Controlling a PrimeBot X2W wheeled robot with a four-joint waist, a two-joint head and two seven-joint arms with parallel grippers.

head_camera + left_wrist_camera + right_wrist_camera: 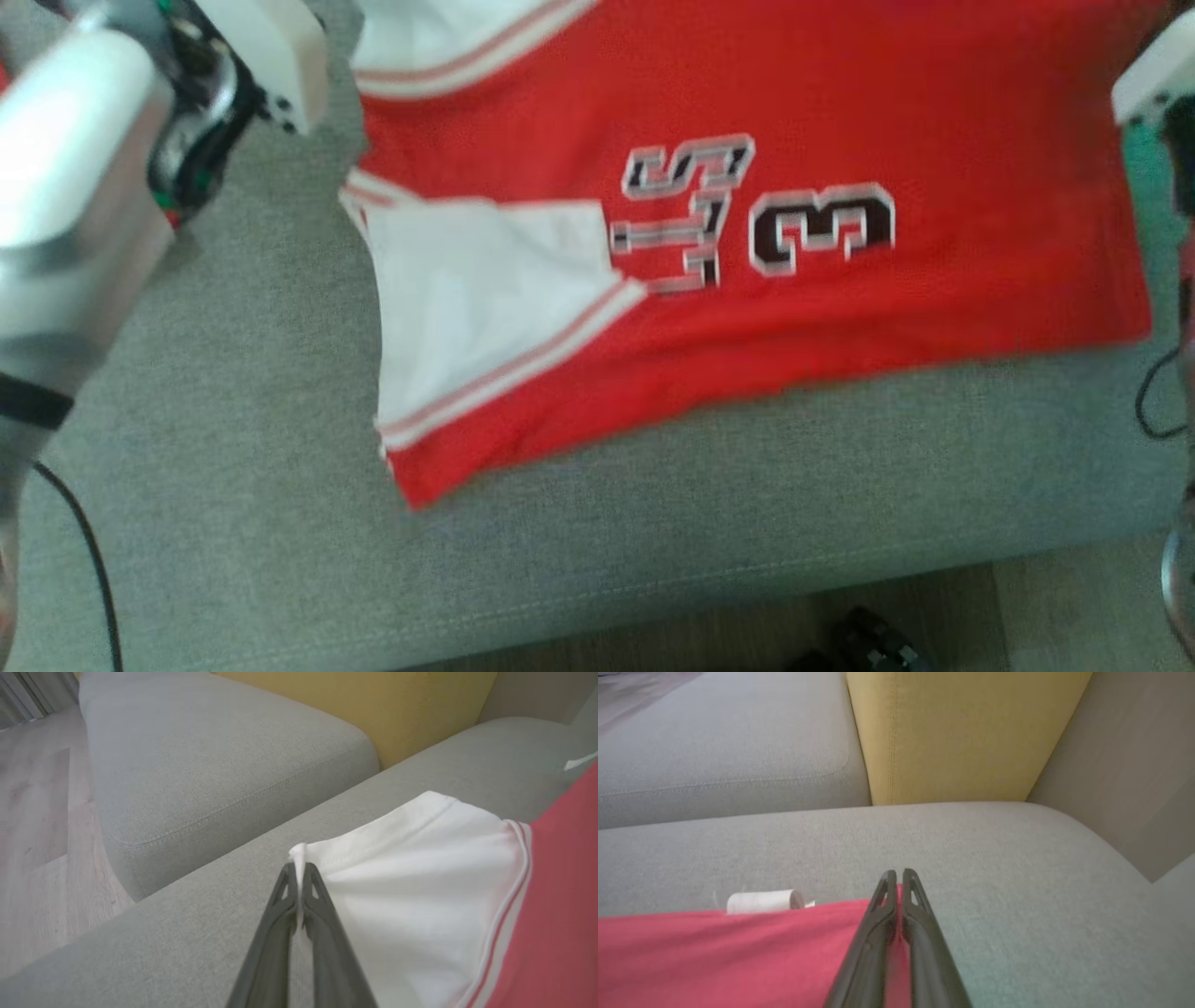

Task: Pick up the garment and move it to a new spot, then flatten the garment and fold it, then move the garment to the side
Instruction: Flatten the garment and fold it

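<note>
Sofa (653,523): grey fabric; a stitched seam is seen along the seat's front edge;
Cushion (952,732): yellow; set upright at the back of the seat;
Floor (32,826): pale wood; seen beside the sofa

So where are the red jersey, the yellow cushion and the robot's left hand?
red jersey (887,103), head view, on the plain red cloth of its body.
yellow cushion (962,732), right wrist view, on its front face.
left hand (300,870), left wrist view, between its fingertips.

My head view is smeared: the garment (934,112) runs off the top edge, its lettering blurred. Just beyond the garment lies a small white roll (761,901) I cannot identify.
</note>
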